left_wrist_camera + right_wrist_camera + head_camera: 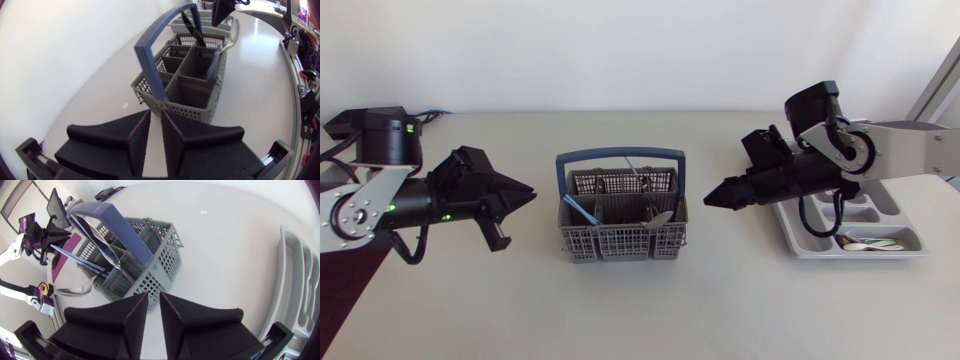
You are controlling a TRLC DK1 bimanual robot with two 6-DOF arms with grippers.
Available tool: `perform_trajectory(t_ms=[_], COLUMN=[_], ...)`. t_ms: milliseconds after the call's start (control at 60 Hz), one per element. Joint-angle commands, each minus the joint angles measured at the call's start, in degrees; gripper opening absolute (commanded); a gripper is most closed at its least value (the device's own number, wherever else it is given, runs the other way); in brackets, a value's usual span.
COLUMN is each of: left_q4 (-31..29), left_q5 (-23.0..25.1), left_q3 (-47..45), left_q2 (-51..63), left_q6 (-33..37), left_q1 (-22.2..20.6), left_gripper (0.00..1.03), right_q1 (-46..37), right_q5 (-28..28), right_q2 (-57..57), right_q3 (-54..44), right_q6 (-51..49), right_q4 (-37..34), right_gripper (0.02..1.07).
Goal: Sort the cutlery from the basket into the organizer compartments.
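White tabletop (620, 310) carries the two task items, a basket and an organizer.

**Basket.** The grey mesh basket (620, 238) with a blue handle (620, 156) stands upright at the middle of the table, between the two grippers. Cutlery stands in its compartments. A spoon (660, 217) leans in the right compartment with its bowl end sticking out, and a blue-handled piece (582, 209) leans in the left one. More pieces stand in the far row, but their type cannot be told.

**Organizer.** The grey organizer (910, 240) lies flat at the right end of the table, well apart from the basket. Pale spoons (870, 244) lie in its nearest compartment. The right arm passes over its left part and hides some of the compartments.

**Left gripper** (527, 190). It hangs above the table to the left of the basket and points right toward it without touching. The fingers are drawn together to a narrow slit, with nothing between them.

**Right gripper** (712, 197). It hangs between basket and organizer and points left toward the basket, apart from both. The fingers are in the same state as the left — a narrow slit, holding nothing.
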Motion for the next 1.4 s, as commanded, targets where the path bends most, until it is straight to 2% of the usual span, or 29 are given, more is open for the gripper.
perform_trajectory(t_ms=[0,133,233,400,483,733,1100,1317,1383], left_q4=[-2.9,-6.7,-6.7,-3.8,-2.9,0.8,2.0,1.7,1.7], left_q5=[1.3,1.8,1.8,1.7,1.7,1.5,1.5,1.3,1.2], left_q3=[-3.0,-4.1,-4.2,-3.8,-3.2,-1.5,3.0,4.6,4.7], left_q2=[-5.2,-9.4,-9.6,-5.8,-4.0,1.5,6.2,7.3,7.6], left_q6=[1.0,0.4,-0.8,-2.6,-3.2,-5.5,-7.2,-8.3,-8.4], left_q1=[-1.7,-4.7,-7.1,-10.3,-11.0,-13.4,-14.4,-16.5,-17.1], left_gripper=[0.3,0.33,0.38,0.39,0.39,0.39,0.38,0.33,0.29], right_q1=[0.3,0.4,0.4,0.7,1.1,2.2,3.0,3.0,2.9], right_q5=[0.5,0.5,0.5,0.3,0.3,0.2,0.3,0.2,0.3], right_q2=[-3.1,-7.2,-9.8,-13.4,-14.7,-16.6,-17.6,-17.6,-17.8], right_q3=[-2.7,-4.9,-6.3,-8.1,-8.5,-9.5,-10.1,-10.5,-10.7], right_q6=[-1.5,-2.4,-3.0,-3.4,-3.3,-3.1,-3.3,-3.5,-3.6], right_q4=[-1.0,-2.1,-2.8,-4.1,-4.5,-5.1,-5.2,-5.0,-5.0], right_gripper=[0.42,0.54,0.57,0.58,0.62,0.62,0.62,0.62,0.62])
